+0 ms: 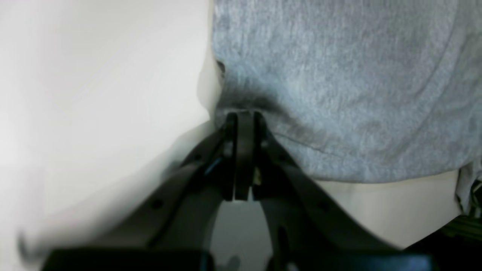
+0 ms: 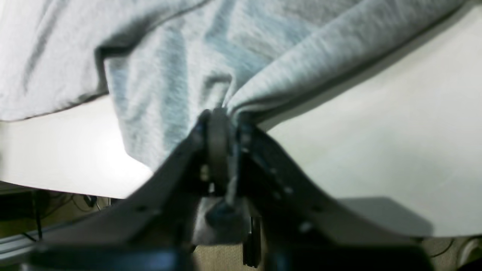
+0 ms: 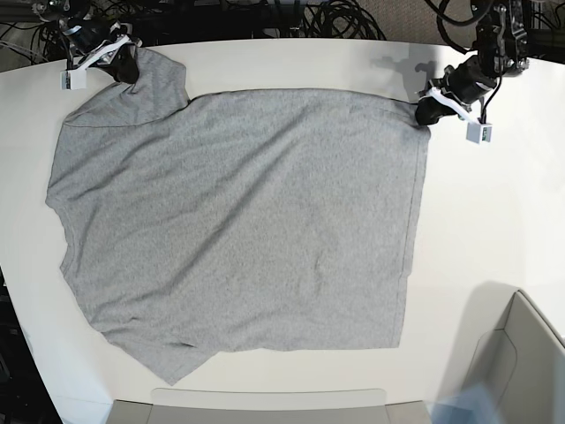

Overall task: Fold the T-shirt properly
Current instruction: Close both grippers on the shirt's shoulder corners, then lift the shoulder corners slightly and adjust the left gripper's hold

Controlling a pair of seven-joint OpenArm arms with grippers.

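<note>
Pinching T-shirt (image 3: 238, 221) corners, table (image 3: 477, 230) around.

A wide white surface (image 3: 494, 221) with a rounded far edge fills most of the base view, evenly lit, with soft shadows near its right side. Behind the far edge lie tangled black cables (image 3: 291, 18) on a dark floor. A pale open box (image 3: 521, 353) sits at the near right corner.

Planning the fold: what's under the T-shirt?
The white table shows all around the T-shirt. Nothing bulges, but the cloth hides whatever lies beneath. Both end effectors, left and right, pinch its far corners.
</note>
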